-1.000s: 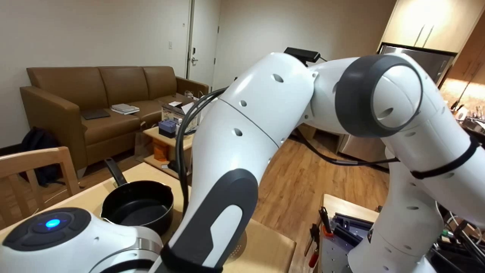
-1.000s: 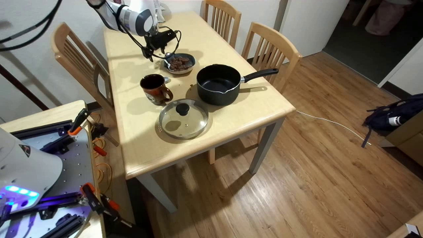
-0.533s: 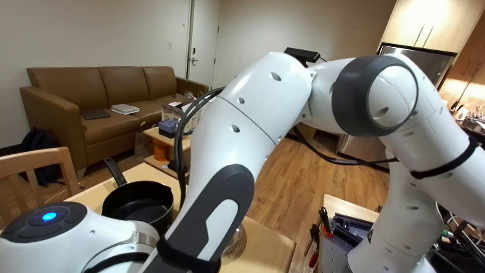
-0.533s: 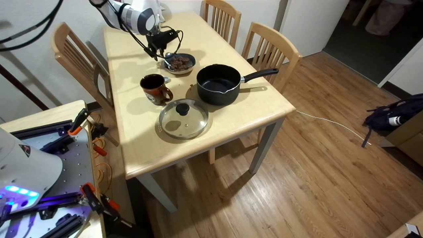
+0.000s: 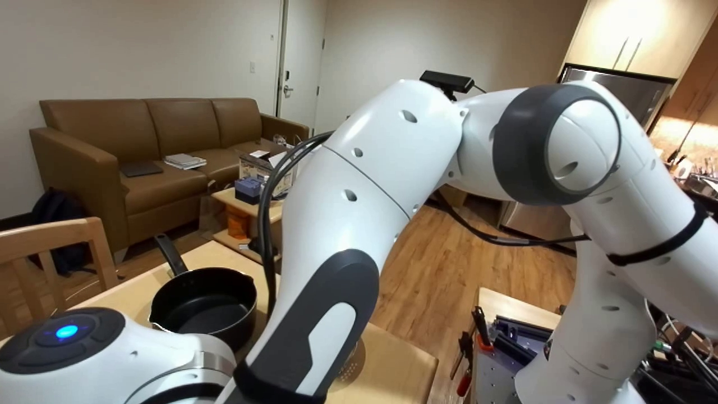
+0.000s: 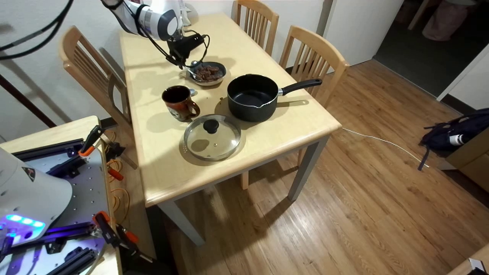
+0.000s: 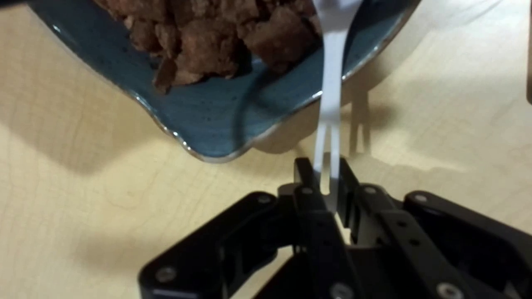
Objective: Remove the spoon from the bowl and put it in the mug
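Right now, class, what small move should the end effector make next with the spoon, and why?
Probably a small lift straight up. In the wrist view, the end effector looks closed on the spoon, which reaches across the edge of the blue bowl. Rising first should clear that edge before heading for the mug, which stands apart from it in an exterior view.
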Tool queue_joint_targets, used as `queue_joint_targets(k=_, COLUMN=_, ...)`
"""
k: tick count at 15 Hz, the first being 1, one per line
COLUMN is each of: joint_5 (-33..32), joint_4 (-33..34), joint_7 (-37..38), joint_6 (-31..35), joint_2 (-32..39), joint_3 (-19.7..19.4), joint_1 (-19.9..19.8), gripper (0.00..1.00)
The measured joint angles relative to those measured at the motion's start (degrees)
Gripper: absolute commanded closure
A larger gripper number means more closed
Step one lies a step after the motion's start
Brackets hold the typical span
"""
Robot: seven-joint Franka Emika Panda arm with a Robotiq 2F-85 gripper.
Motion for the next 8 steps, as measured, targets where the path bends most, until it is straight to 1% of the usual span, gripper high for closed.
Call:
queue_joint_targets(k=2, joint_5=-1.97, joint_4=-0.13, joint_7=0.0, joint_6=1.57, joint_2=0.0, joint_3=-0.09, joint_1=0.71, gripper=0.96)
queue_joint_targets(k=5, joint_5=-5.67, joint_4=-1.66, joint_7=0.01, joint_6=7.26, joint_2=-0.01, joint_3=-0.88, joint_1=1.92, gripper=0.96)
queue_joint_targets(k=6, joint_5=-6.75, joint_4=-2.5, joint_7=0.17, joint_6=9.78, joint_2=-0.02, joint_3=-1.58, joint_1=2.42, gripper=0.96)
queue_joint_targets(k=8, joint_5=-9.49, joint_4=-4.76, joint_7=3.0, joint_6=15.73, joint_2=-0.65, joint_3=-4.54, joint_1=4.5, gripper=0.96)
